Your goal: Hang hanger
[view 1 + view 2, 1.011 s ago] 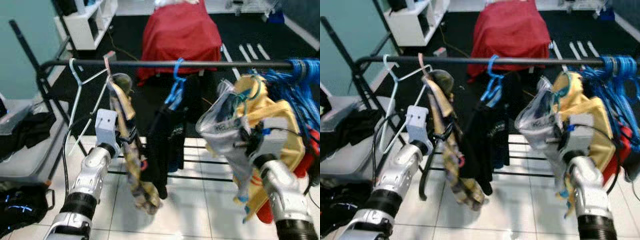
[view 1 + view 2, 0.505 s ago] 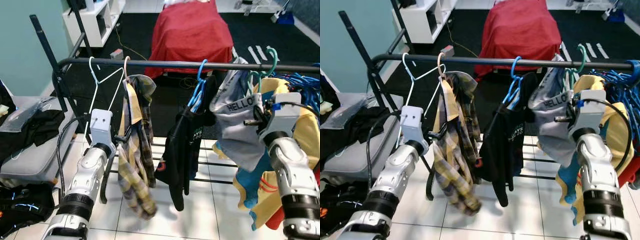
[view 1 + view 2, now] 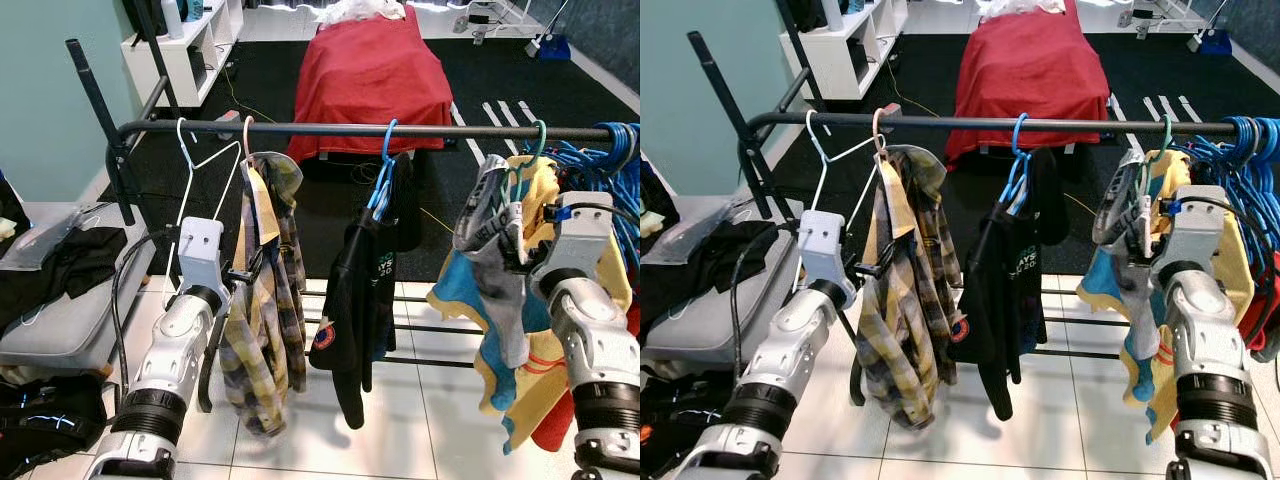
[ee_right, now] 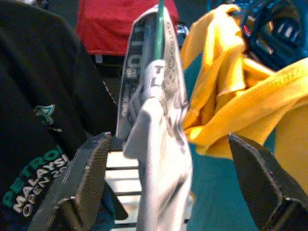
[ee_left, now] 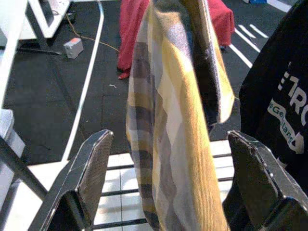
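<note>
Two grippers are raised before the black clothes rail (image 3: pixel 330 129). The green hanger (image 3: pixel 1164 140) hooks over the rail toward its right end, carrying a grey lettered garment (image 3: pixel 495 215) — it hangs just ahead of the right gripper (image 4: pixel 166 190), whose fingers stand wide apart on either side of the cloth without closing on it. Behind and right of that garment hangs yellow cloth (image 4: pixel 231 96), next to a bunch of blue hangers (image 3: pixel 610 150) at the rail's far right. The left gripper (image 5: pixel 168 192) is likewise spread open, its fingers flanking a plaid shirt (image 3: pixel 262 310) on a pink hanger (image 3: pixel 247 135). An empty white hanger (image 3: pixel 195 165) sits left of it; a black shirt (image 3: pixel 360 300) on a blue hanger (image 3: pixel 383 170) hangs mid-rail. Farther back lies a red-covered bed (image 3: pixel 370 70).
</note>
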You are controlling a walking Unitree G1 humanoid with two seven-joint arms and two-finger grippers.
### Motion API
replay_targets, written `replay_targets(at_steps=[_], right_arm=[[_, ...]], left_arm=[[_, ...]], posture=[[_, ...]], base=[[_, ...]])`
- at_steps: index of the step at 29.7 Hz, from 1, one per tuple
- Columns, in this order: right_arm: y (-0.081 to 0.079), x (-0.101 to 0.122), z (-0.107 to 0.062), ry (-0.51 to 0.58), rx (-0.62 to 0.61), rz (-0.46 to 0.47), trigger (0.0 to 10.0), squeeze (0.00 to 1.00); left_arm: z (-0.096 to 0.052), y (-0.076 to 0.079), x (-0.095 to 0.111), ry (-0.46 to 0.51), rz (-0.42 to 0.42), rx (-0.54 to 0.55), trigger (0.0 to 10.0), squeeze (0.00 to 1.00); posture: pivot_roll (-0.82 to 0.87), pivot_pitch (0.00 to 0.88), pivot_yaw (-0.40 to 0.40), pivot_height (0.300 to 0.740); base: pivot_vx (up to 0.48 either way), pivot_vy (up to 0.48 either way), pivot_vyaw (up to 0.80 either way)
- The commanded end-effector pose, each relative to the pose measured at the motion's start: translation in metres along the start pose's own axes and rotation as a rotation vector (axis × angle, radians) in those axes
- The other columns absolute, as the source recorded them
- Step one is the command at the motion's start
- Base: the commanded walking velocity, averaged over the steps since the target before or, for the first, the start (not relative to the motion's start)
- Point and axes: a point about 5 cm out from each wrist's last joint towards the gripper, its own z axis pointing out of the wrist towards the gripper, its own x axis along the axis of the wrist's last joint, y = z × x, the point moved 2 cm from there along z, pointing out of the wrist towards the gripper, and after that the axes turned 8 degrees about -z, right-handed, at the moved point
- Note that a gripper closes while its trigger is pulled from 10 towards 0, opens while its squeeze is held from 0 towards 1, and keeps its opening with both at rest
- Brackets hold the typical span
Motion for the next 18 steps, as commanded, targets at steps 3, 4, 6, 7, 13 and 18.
replay_targets(at_steps=[3,4,6,7,13,18], right_arm=[[-0.043,-0.013,-0.015,0.001,0.179,0.067,10.0,0.00],[-0.043,-0.013,-0.015,0.001,0.179,0.067,10.0,0.00],[-0.053,-0.016,-0.020,0.009,0.220,0.085,10.0,0.00],[-0.067,-0.024,-0.026,0.005,0.249,0.069,10.0,0.00],[-0.082,-0.023,-0.030,0.053,0.314,0.069,10.0,0.00],[-0.082,-0.020,-0.031,0.076,0.334,0.090,10.0,0.00]], left_arm=[[-0.008,-0.004,-0.001,0.008,0.027,0.017,10.0,0.00],[-0.008,-0.004,-0.001,0.008,0.027,0.017,10.0,0.00],[-0.010,-0.004,-0.001,0.013,0.031,0.024,10.0,0.00],[-0.012,-0.004,-0.001,0.016,0.031,0.031,10.0,0.00],[-0.020,-0.002,-0.003,0.026,-0.005,0.032,10.0,0.00],[-0.021,-0.002,-0.002,0.034,-0.015,0.034,10.0,0.00]], posture=[[-0.13,0.156,0.035,0.740],[-0.13,0.156,0.035,0.740],[-0.13,0.158,0.035,0.740],[-0.13,0.158,0.035,0.740],[-0.13,0.150,0.032,0.740],[-0.12,0.149,0.028,0.740]], base=[[0.000,0.000,0.00],[0.000,0.000,0.00],[0.000,0.000,0.00],[0.000,0.000,0.00],[0.000,-0.184,0.00],[0.000,-0.480,0.00]])
